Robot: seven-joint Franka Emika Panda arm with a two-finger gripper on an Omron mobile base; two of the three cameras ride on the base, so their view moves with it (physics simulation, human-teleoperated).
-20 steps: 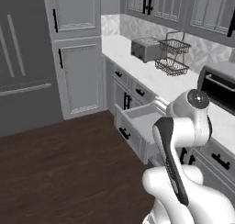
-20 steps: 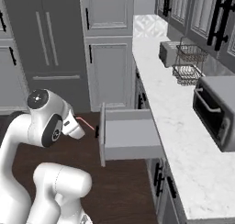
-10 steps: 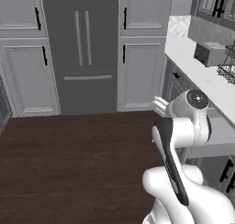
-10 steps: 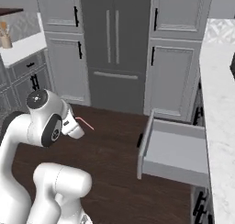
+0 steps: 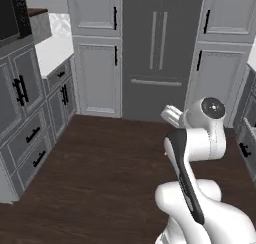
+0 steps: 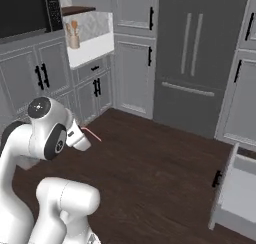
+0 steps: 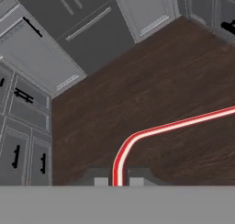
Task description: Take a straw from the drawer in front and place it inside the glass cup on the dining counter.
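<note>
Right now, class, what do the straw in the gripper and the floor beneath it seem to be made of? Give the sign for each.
Straw: probably plastic, glossy; pink-red with a pale streak along it and a smooth bend, clamped in the shut gripper.
Floor: looks like dark brown wood planks, matte; long grain lines show, though it could be laminate.

Glossy pink-red plastic-looking straw [image 7: 151,131], matt dark wood-grain floor [image 7: 151,94], smooth grey panelled drawer [image 6: 239,195].

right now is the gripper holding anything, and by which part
Yes. The gripper is shut on the pink-red straw, pinching it at its short end just below the bend, and the long part sticks out past the fingertips over the dark wood floor.
</note>
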